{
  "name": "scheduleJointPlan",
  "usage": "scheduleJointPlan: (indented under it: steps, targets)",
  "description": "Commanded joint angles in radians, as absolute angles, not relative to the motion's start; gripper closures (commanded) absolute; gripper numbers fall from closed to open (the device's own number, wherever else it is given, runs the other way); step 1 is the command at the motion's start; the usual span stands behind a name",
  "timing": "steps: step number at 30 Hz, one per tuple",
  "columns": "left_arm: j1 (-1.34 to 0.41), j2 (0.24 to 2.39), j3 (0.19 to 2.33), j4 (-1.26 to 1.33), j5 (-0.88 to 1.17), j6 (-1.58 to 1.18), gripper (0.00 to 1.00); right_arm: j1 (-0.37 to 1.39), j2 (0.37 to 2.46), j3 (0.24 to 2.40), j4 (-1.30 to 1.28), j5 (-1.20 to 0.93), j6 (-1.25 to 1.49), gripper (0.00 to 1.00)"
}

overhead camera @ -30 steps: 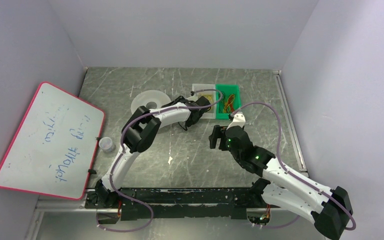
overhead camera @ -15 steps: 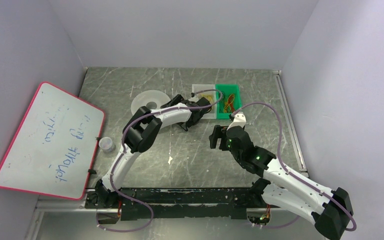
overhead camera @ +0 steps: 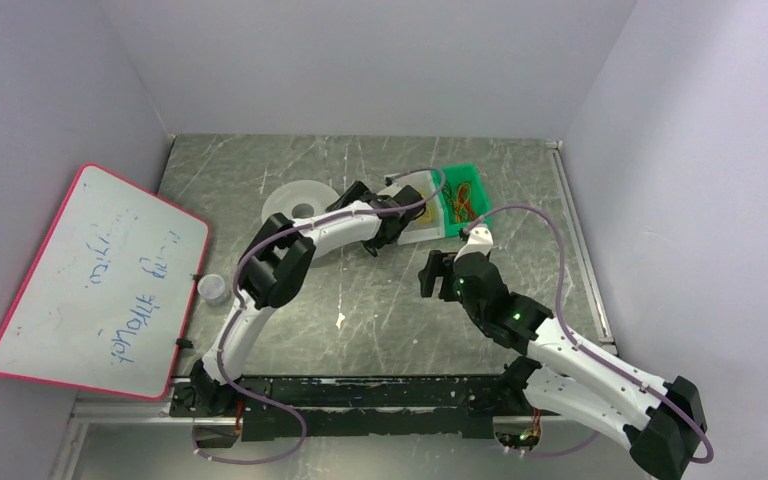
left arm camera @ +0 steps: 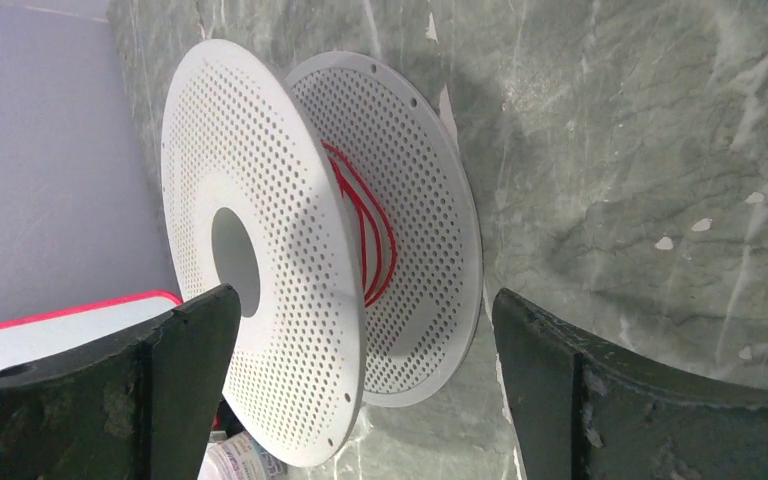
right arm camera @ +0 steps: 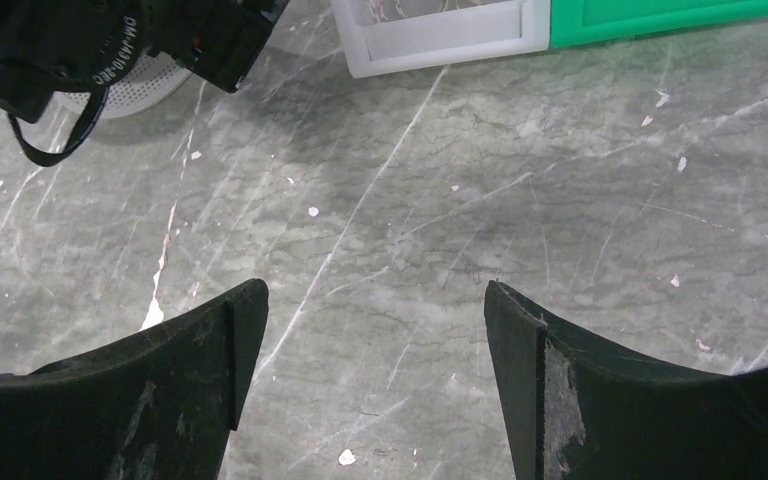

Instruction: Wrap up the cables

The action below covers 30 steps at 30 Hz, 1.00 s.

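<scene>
Jaws spread, both empty: your left gripper [left arm camera: 365, 310] faces the spool [left arm camera: 260, 230] edge-on, red cable [left arm camera: 372, 240] wound inside; right gripper [right arm camera: 375, 295] sits farther off.

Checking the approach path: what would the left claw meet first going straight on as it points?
Most likely the white perforated spool, framed straight ahead of the open left claw; how far off is unclear.

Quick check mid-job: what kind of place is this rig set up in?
Probably a lab test booth: plain white walls box in the grey marbled table, and a red-framed whiteboard with blue writing leans at the left.
</scene>
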<state>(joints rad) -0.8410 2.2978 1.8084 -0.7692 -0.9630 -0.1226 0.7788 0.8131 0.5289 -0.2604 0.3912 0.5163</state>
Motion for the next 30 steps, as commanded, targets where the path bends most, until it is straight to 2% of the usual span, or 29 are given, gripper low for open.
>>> scheduleJointPlan:
  steps: [1, 19, 25, 30]
  targets:
    - [-0.850, 2.218, 1.807, -0.760, -0.931, -0.158, 0.00, 0.772, 0.806, 0.525, -0.265, 0.394, 0.517, 0.17]
    - [-0.851, 2.009, 1.758, -0.727, -0.792, -0.209, 0.01, 0.772, 0.814, 0.543, -0.270, 0.390, 0.512, 0.17]
    - [-0.825, 1.885, 1.722, -0.686, -0.671, -0.230, 0.01, 0.773, 0.810, 0.543, -0.275, 0.385, 0.516, 0.17]
    - [-0.763, 1.698, 1.630, -0.631, -0.537, -0.269, 0.02, 0.772, 0.804, 0.551, -0.290, 0.383, 0.510, 0.17]
